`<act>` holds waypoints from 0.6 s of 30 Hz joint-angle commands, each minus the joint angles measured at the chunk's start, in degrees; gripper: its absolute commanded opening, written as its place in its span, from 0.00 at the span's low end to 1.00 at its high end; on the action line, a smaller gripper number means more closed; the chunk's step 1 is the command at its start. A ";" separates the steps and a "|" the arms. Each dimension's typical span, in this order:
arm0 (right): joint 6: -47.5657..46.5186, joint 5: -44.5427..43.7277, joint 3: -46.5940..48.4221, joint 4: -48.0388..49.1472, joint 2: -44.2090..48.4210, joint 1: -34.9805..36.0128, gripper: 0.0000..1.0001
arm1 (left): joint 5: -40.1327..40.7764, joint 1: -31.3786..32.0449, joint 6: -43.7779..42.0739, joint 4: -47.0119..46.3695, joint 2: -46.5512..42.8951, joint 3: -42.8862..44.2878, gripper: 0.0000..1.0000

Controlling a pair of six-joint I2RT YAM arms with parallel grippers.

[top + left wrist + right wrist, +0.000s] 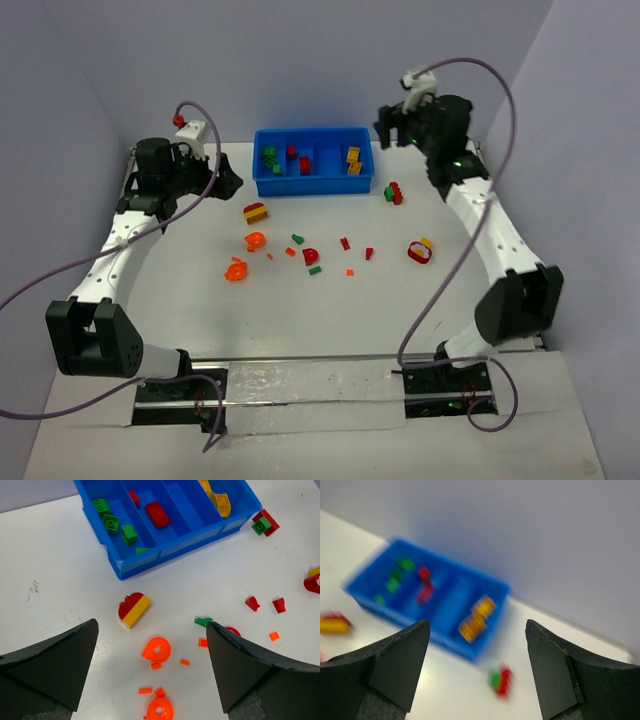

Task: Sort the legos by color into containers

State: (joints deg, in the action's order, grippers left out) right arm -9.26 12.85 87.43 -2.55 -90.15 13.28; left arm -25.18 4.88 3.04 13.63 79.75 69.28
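Observation:
The blue tray (pixel 314 187) stands at the back centre. Green legos (pixel 270 157) lie in its leftmost container, red ones (pixel 298 160) in the second, and yellow ones (pixel 353 160) in the rightmost. Loose legos lie on the table: a red-and-yellow half-round (pixel 134 609), two orange round pieces (pixel 157 650) (pixel 160 711), a small green piece (pixel 203 621) and a red-green cluster (pixel 394 192). My left gripper (pixel 152 624) hangs open and empty above the orange pieces, left of the tray. My right gripper (pixel 477 622) is open and empty, high by the tray's right end; its view is blurred.
A red-and-yellow piece (pixel 421 250) lies at the right, near the right arm. A red arch (pixel 312 256) and small red bits (pixel 345 243) sit mid-table. Grey walls close in behind and on both sides. Purple cables loop off both arms.

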 commanded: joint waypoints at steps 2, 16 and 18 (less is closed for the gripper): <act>-19.13 6.21 -9.71 -33.80 6.01 -8.46 0.79 | 0.68 2.43 -4.71 3.81 -1.34 0.08 0.99; -12.49 1.02 -11.70 -53.83 -0.21 -19.05 0.68 | -3.09 5.90 -3.99 8.78 -0.05 1.67 0.95; -2.72 1.42 -12.45 -53.61 -0.73 -20.66 0.74 | -1.53 6.11 -3.44 7.09 -1.37 -0.05 0.96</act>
State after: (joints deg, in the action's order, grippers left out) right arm -27.45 14.41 73.08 -52.02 -90.45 -4.37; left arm -28.63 10.38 -1.71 22.92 81.04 69.88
